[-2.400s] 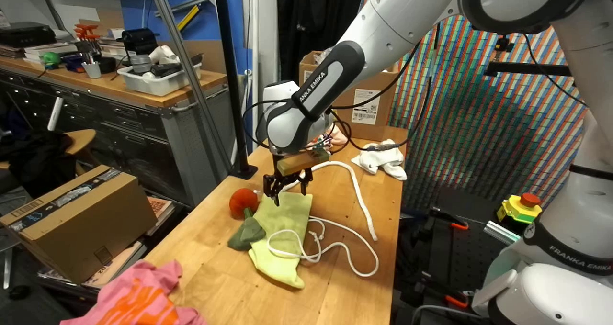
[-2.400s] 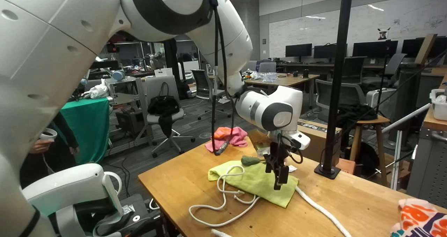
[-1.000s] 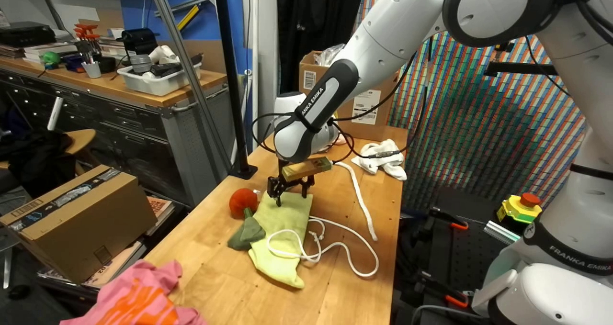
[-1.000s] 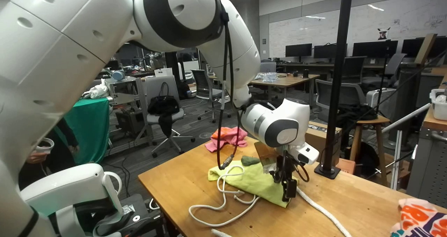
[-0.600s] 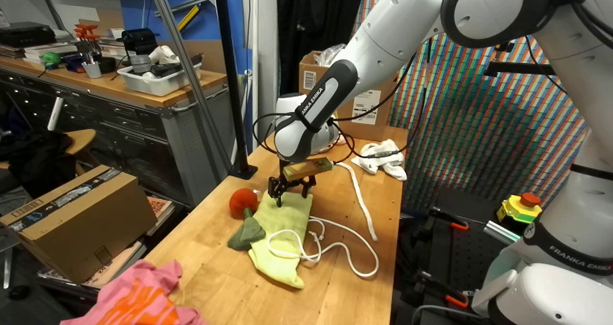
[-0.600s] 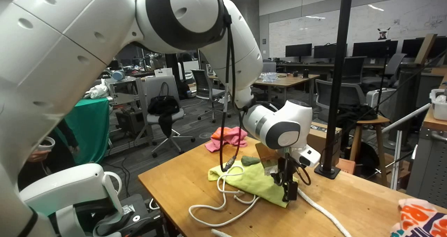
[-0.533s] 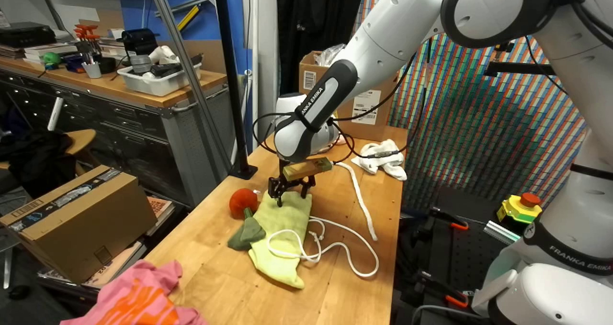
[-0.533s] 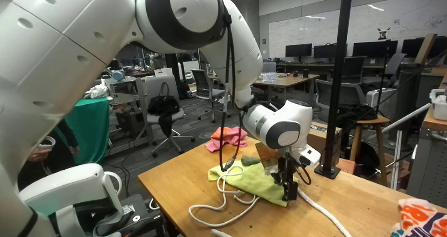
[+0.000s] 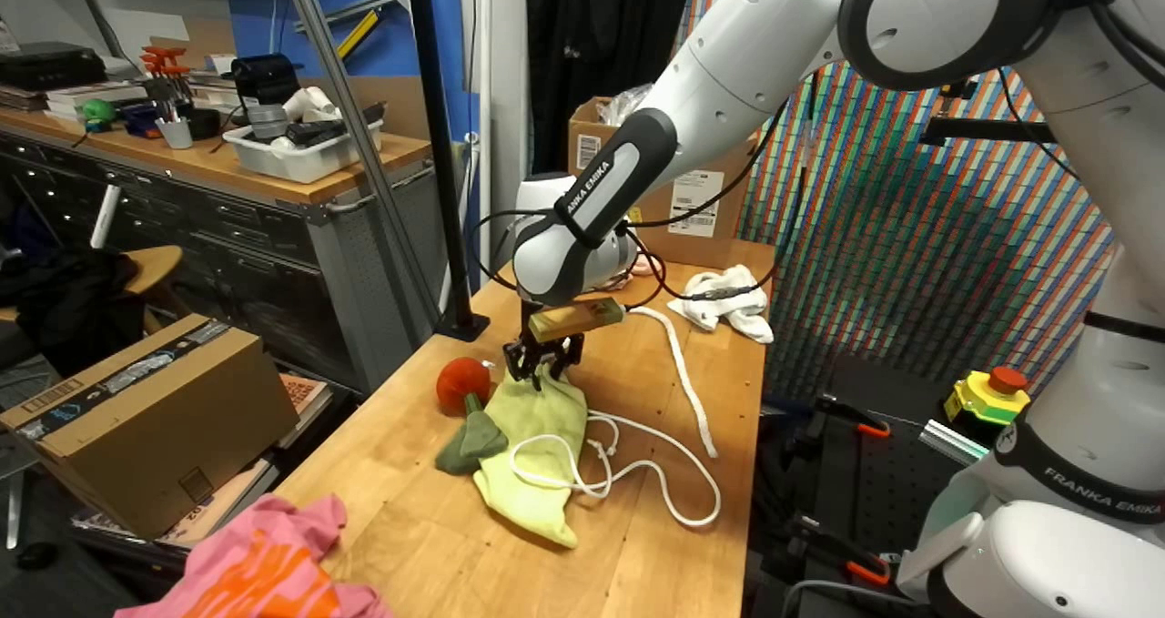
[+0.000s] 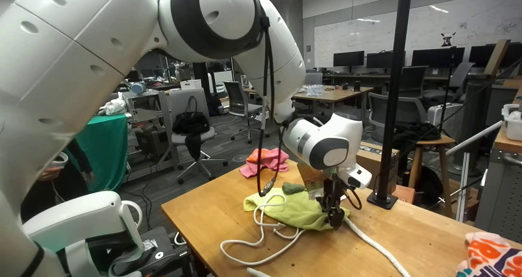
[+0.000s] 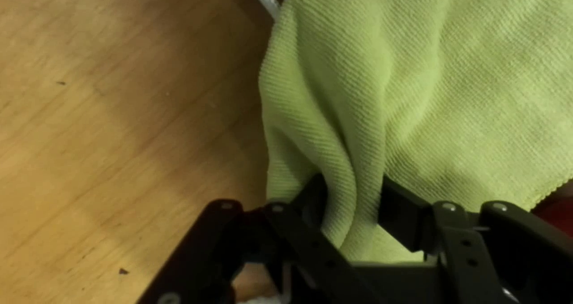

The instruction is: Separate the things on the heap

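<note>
Yellow-green cloth (image 11: 438,98), folds bunched between the pinching fingers (image 11: 405,214), remainder lying on table (image 11: 112,138)

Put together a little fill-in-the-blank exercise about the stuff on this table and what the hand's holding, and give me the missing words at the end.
1. A fold of the yellow-green cloth is pinched ____ the fingers of the hand.
2. The thin rope looped partly over that cloth is ____ in colour.
3. The soft lump next to the round reddish thing is dark ____.
4. The bright pink cloth bears a bold ____ print.

Missing words: between; white; green; orange.
</note>
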Robot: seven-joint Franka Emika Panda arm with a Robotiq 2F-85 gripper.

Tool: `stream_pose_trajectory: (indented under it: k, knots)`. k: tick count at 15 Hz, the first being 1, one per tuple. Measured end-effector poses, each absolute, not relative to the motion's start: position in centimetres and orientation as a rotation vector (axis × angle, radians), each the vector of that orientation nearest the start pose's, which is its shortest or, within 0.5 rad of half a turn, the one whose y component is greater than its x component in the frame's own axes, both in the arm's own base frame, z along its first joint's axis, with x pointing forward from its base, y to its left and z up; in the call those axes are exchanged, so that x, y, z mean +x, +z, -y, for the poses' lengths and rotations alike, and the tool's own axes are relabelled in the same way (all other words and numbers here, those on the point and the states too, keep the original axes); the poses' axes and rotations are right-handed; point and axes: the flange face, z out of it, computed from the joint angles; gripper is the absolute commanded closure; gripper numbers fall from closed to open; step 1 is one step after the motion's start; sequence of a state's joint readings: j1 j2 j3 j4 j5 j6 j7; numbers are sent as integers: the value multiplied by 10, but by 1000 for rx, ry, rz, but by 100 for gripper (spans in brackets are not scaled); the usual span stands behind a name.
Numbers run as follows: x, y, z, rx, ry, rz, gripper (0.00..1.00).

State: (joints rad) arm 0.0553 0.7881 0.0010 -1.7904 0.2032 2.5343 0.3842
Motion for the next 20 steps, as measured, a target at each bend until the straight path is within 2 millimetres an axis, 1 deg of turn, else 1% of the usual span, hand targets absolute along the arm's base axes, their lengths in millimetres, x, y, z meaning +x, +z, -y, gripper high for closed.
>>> stream_pose_trajectory:
  k: [1, 3, 4, 5, 7, 9, 12, 17, 20]
  knots:
    - [640, 106, -35, -2945, 106, -745, 95]
    - [639, 108, -38, -2947, 129, -734, 91]
    - [638, 110, -40, -2949, 148, -725, 91]
    - [638, 113, -42, -2951, 165, -712, 91]
    - [641, 126, -46, -2953, 183, -687, 92]
    - [645, 147, -50, -2949, 188, -663, 91]
    - [652, 184, -53, -2943, 168, -633, 91]
    - [659, 247, -55, -2932, 79, -587, 92]
    - [661, 282, -57, -2924, 6, -562, 92]
